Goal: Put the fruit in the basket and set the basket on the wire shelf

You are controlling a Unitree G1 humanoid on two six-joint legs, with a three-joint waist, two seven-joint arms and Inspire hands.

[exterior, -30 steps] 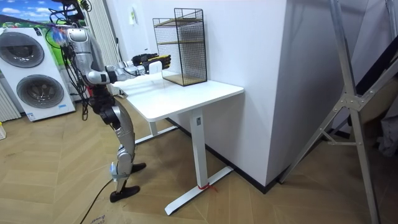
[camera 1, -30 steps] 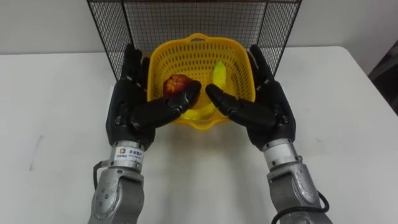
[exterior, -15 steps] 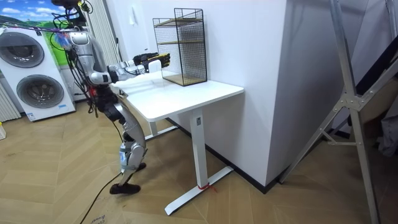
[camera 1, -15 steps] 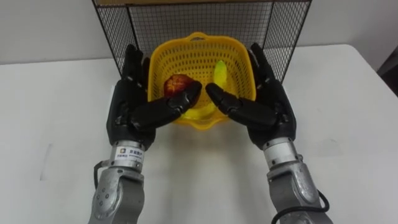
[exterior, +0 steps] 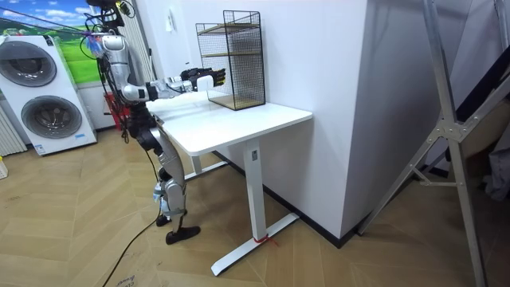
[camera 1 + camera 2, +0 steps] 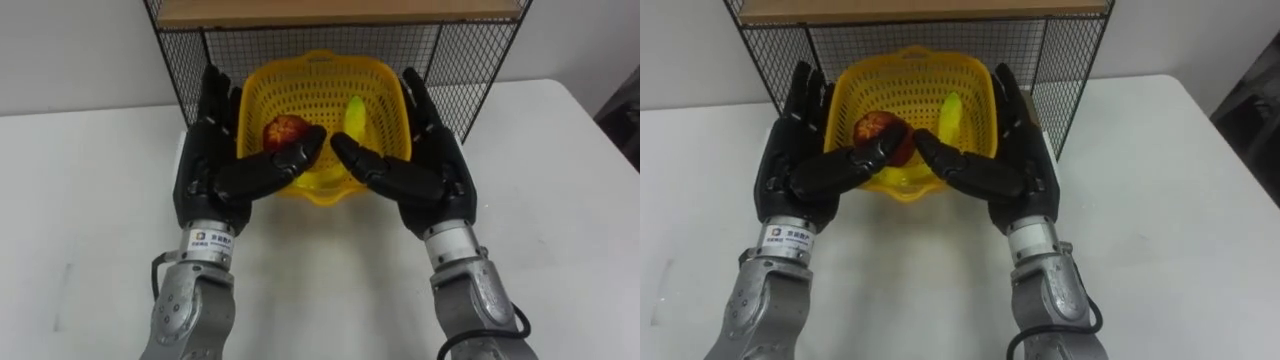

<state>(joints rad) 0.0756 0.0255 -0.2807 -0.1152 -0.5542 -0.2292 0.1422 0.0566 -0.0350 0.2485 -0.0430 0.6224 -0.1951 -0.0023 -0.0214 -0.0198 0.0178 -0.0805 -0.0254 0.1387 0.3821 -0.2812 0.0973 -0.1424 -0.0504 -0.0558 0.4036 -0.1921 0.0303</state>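
A yellow perforated basket (image 6: 320, 62) is held between my two hands just above the white table (image 6: 90, 200). In it lie a red apple (image 6: 284, 130) on the left and a yellow-green banana (image 6: 353, 120) on the right. My left hand (image 6: 210, 170) presses flat on the basket's left side and my right hand (image 6: 435, 175) on its right side. Both have straight fingers, and the thumbs reach in along the front rim. The basket's far half sits between the mesh side walls of the black wire shelf (image 6: 190, 70). In the room view my hands (image 5: 199, 77) reach toward the shelf (image 5: 235, 60).
The shelf has a wooden board (image 6: 335, 10) above the basket and stands at the table's back against the wall. Bare tabletop (image 6: 1160, 180) lies to both sides. In the room view two washing machines (image 5: 40, 100) stand behind me and a metal frame (image 5: 446, 119) stands at the right.
In the room view I have stepped closer to the table and straightened up. The basket and both hands have gone a little further into the shelf, and the wooden board now shows.
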